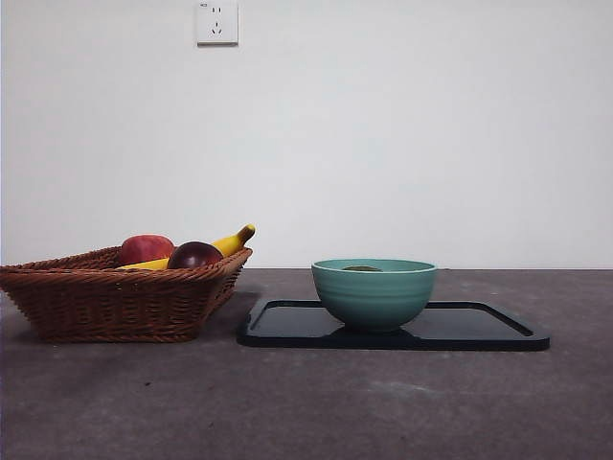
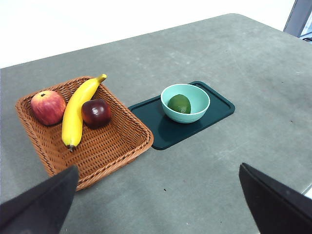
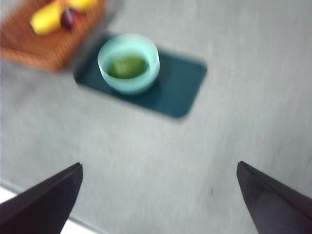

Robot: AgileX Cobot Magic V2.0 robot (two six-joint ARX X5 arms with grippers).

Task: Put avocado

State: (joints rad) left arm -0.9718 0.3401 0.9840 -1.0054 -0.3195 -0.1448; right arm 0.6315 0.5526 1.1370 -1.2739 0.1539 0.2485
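The dark green avocado (image 2: 179,103) lies inside a teal bowl (image 2: 186,103) that stands on a dark tray (image 2: 214,110). In the front view only its top (image 1: 362,268) peeks over the bowl's rim (image 1: 374,292). The blurred right wrist view also shows the avocado (image 3: 126,67) in the bowl (image 3: 129,63). My left gripper (image 2: 161,204) hangs open high above the table, well short of the bowl. Likewise my right gripper (image 3: 158,200) is open and high, holding nothing.
A wicker basket (image 1: 115,292) sits left of the tray (image 1: 479,331), holding a red apple (image 2: 48,107), a banana (image 2: 78,112) and a dark maroon fruit (image 2: 96,112). A wall socket (image 1: 216,22) is on the wall behind.
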